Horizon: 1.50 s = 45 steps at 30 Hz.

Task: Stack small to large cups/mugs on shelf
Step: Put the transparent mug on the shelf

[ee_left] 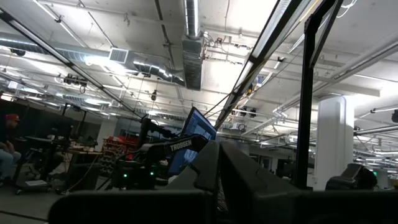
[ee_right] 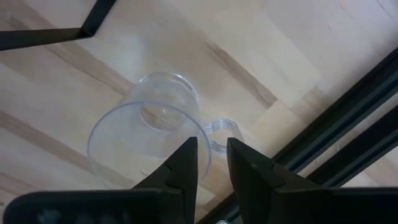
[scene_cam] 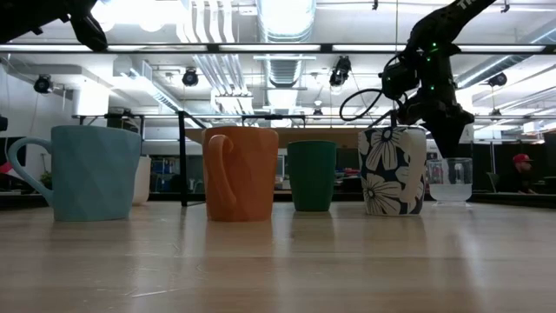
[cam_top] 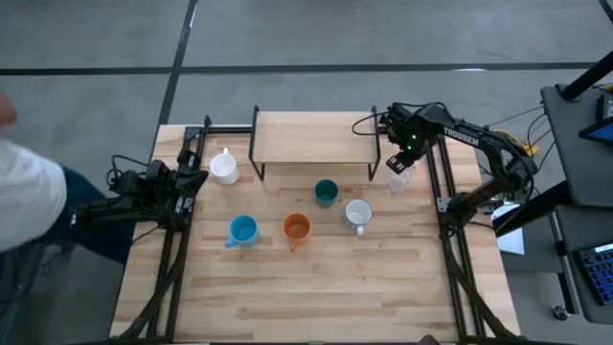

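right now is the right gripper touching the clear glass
Cannot tell. In the right wrist view the right gripper straddles the rim of the clear glass near its handle, fingers narrowly parted, but neither contact nor gap shows plainly.

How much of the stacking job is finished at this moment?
Nothing looks done: the shelf holds no cup. In hand: the right claw is over the clear glass, its fingers straddling the rim near the handle, glass on the table. Left: the white mug, light blue mug, orange mug, teal mug and flowered mug all sit on the table. The left claw waits at the table's left edge.
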Motion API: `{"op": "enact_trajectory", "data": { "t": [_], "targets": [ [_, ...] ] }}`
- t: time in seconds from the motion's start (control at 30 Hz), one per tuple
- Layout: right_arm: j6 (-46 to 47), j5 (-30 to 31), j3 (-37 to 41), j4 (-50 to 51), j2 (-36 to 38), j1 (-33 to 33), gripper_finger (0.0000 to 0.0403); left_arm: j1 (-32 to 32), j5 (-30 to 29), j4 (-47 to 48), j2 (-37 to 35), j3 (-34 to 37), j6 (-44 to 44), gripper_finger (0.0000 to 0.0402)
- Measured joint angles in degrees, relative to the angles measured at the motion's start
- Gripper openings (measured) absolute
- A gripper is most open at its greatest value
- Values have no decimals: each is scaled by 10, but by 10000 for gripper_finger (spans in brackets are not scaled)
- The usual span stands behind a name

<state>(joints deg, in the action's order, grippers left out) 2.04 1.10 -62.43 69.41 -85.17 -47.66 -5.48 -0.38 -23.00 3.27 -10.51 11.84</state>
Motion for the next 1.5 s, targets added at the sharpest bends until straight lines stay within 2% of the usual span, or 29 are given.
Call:
{"op": "enact_trajectory", "data": {
  "t": [0.4,1.5],
  "targets": [
    [5,-17,3,-4,-1,0,79,0,0,0,0,0,0,0],
    [-25,-15,37,-31,-1,1,85,0,0,0,0,0,0,0]
  ]
}}
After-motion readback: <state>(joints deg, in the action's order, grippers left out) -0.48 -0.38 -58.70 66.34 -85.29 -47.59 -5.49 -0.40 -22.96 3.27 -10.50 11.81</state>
